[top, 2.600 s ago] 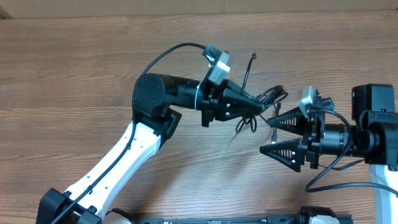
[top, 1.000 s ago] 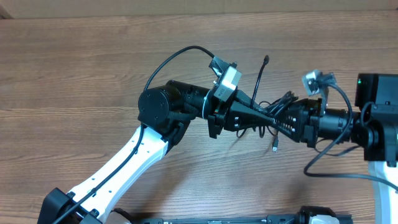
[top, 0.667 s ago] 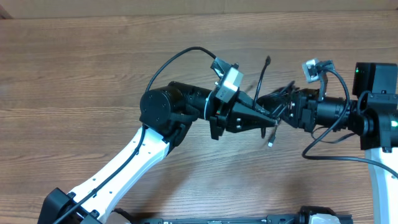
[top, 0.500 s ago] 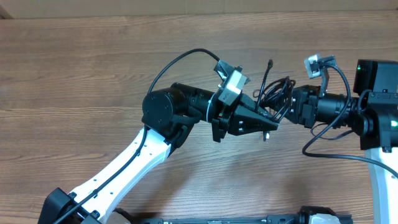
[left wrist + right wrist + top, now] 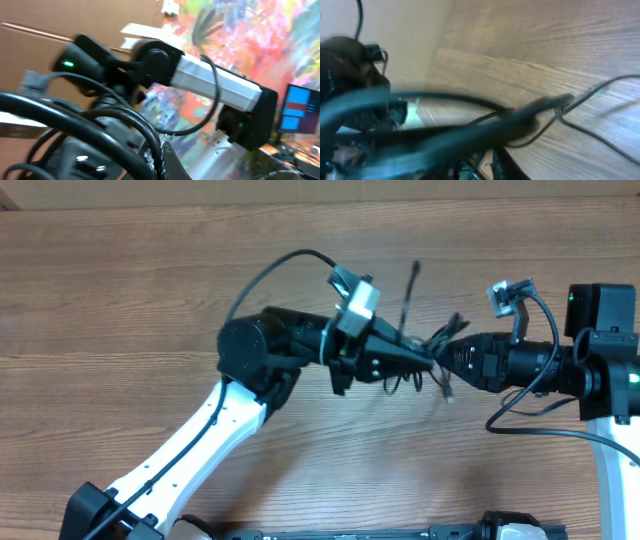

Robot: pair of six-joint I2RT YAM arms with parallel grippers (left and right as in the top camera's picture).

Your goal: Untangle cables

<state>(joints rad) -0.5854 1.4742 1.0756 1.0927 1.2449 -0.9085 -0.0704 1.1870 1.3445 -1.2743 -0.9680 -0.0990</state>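
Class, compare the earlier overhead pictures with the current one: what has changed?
The right end effector, first wide open and apart, moved up the picture to the tangle of thin black cables; its grip is unclear. The left end effector kept holding the tangle above the brown wooden table.

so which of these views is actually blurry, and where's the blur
Overhead: evenly lit and mostly sharp; only the cables between the arms smear a little. Left wrist: the cables sit right against the lens and are out of focus, and the colourful backdrop is soft. Right wrist: the worst, with cables streaked by motion blur, though the table grain stays readable.
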